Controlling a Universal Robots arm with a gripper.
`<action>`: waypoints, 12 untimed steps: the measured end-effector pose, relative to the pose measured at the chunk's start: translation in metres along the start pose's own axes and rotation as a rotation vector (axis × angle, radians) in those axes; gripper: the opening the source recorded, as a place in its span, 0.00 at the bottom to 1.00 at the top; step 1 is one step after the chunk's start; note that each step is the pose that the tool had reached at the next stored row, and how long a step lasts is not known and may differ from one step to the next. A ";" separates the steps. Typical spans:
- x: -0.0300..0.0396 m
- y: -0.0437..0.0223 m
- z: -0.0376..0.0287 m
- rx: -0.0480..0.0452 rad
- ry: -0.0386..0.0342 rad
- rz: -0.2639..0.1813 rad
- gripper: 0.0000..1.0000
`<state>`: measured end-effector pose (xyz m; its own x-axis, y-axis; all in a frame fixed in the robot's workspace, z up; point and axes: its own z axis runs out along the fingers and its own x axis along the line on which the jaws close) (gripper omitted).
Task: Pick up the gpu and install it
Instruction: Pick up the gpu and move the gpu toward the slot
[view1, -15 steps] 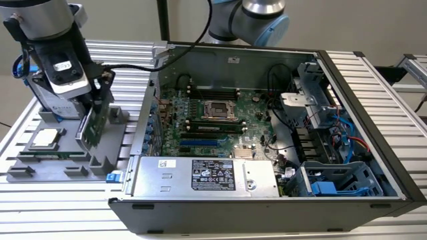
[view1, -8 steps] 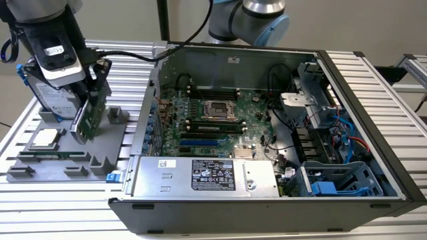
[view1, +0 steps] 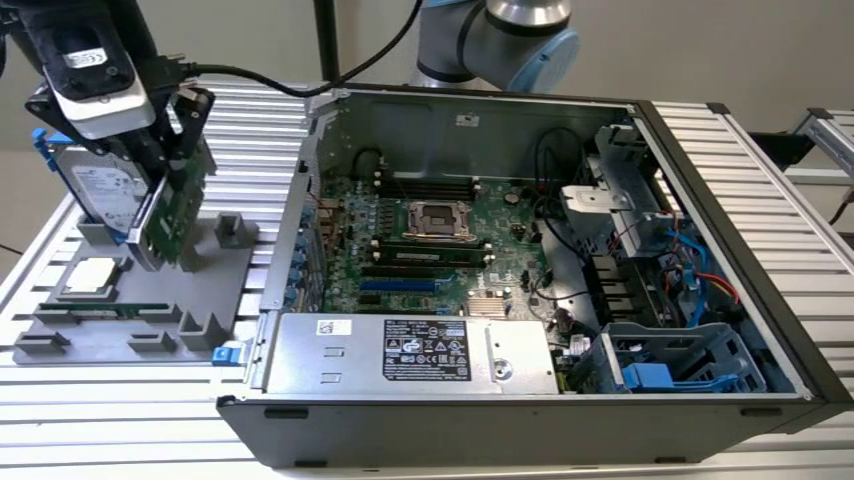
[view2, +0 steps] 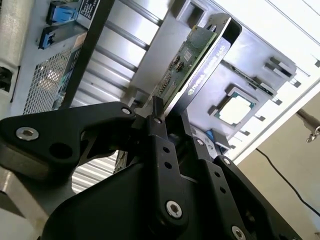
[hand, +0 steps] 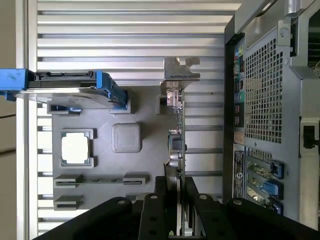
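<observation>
My fingers (view2: 159, 135) pinch the gpu (view2: 192, 60), which sticks out past their tips. It is not in the computer (view1: 427, 130) yet.

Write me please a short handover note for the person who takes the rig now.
Gripper: shut on the gpu, which stands on edge.
Gpu: over the grey holder tray, at the exterior view's left of the open computer case, beside the hard drive.
Done: gpu grasped; whether it is free of its slot I cannot tell.
Left: gpu not yet in the case.
</observation>
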<state>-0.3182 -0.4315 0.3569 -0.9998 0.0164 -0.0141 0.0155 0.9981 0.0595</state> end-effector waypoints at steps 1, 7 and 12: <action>0.0000 0.0002 -0.0035 -0.0001 0.0000 0.000 0.00; -0.0003 0.0015 -0.0246 0.0000 0.0007 0.000 0.00; -0.0006 0.0025 -0.0426 -0.0001 0.0007 0.000 0.00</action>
<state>-0.3182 -0.4315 0.3996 -0.9998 0.0164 -0.0134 0.0155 0.9981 0.0596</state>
